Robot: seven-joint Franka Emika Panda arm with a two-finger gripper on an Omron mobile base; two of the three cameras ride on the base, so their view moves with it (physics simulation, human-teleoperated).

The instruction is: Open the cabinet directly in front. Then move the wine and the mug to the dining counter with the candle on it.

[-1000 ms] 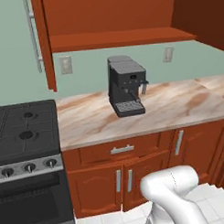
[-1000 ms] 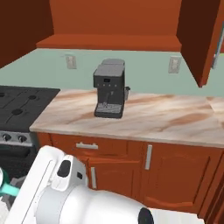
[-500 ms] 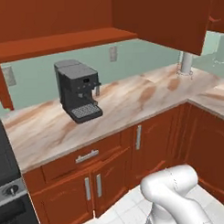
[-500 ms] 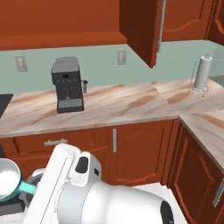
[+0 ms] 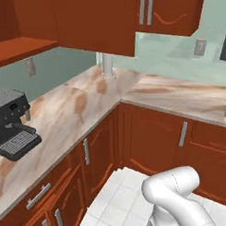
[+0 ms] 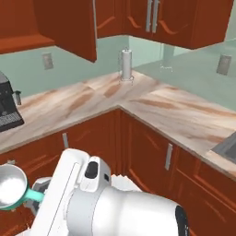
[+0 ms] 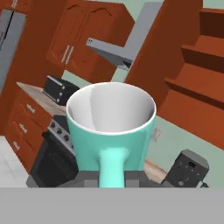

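so, gripper [image 7: 111,181] clamped on the mug [image 7: 112,131], handle gripped low between the fingers, white inside facing the hand camera. same mug [image 6: 13,187] seen at the lower left of the right base view, held up off any counter, beside the white arm [image 6: 110,203]. cabinet door [image 6: 69,25] hanging open above the counter [image 6: 92,99]. coffee machine [image 5: 11,123] set back from the counter's front edge, paper towel holder [image 6: 125,64] back in its corner.

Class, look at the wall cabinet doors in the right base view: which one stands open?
The leftmost door, swung out over the counter beside the exposed shelf; the doors with silver handles further right are shut.
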